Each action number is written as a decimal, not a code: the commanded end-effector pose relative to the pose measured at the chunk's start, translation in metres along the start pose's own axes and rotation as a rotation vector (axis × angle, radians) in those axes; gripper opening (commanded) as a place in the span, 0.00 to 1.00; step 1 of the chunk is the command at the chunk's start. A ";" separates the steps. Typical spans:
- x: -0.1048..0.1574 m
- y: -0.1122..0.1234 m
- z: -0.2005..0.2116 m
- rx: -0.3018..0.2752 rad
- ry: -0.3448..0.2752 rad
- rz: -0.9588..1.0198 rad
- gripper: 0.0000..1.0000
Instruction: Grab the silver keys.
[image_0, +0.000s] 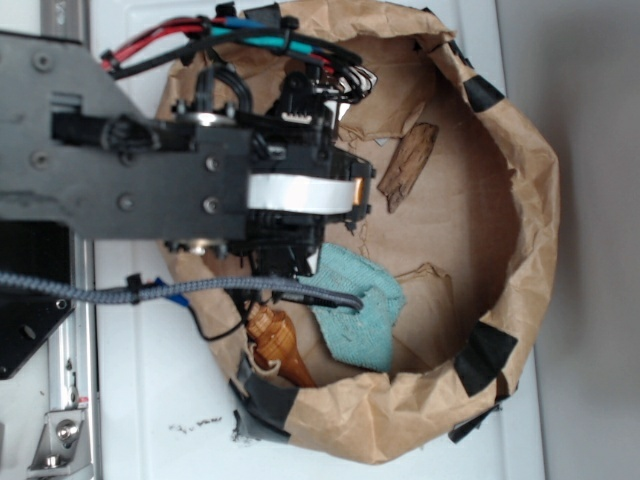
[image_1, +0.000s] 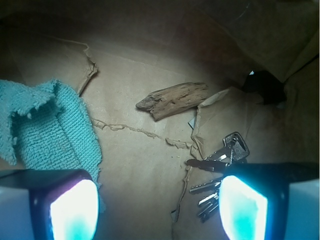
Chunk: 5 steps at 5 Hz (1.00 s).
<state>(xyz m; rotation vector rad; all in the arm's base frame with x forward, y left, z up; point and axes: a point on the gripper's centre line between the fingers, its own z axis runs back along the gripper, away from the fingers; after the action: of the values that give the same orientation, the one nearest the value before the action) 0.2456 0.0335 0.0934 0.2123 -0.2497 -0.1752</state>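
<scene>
In the wrist view the silver keys (image_1: 220, 165) lie fanned on the brown paper floor at the right, their blades pointing left, partly hidden behind my right finger (image_1: 243, 207). My gripper (image_1: 157, 210) is open, with bare paper between its glowing pads. The keys sit at the inner edge of the right pad, not between the jaws. In the exterior view the arm (image_0: 290, 190) hangs over the paper-lined basket (image_0: 520, 250) and hides the keys.
A brown wood chip (image_1: 175, 100) (image_0: 410, 165) lies ahead of the gripper. A teal knitted cloth (image_1: 50, 125) (image_0: 360, 305) lies at the left, touching the left finger. A brown shell-like object (image_0: 278, 345) sits by the basket's near wall. Crumpled paper walls ring the floor.
</scene>
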 end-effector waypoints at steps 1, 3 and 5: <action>0.018 0.017 -0.010 0.034 -0.041 0.031 1.00; 0.021 0.027 -0.024 0.031 -0.027 0.050 1.00; 0.017 0.035 -0.035 0.055 -0.018 0.046 1.00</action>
<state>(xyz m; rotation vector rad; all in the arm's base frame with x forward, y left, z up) 0.2698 0.0633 0.0589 0.2469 -0.2407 -0.1519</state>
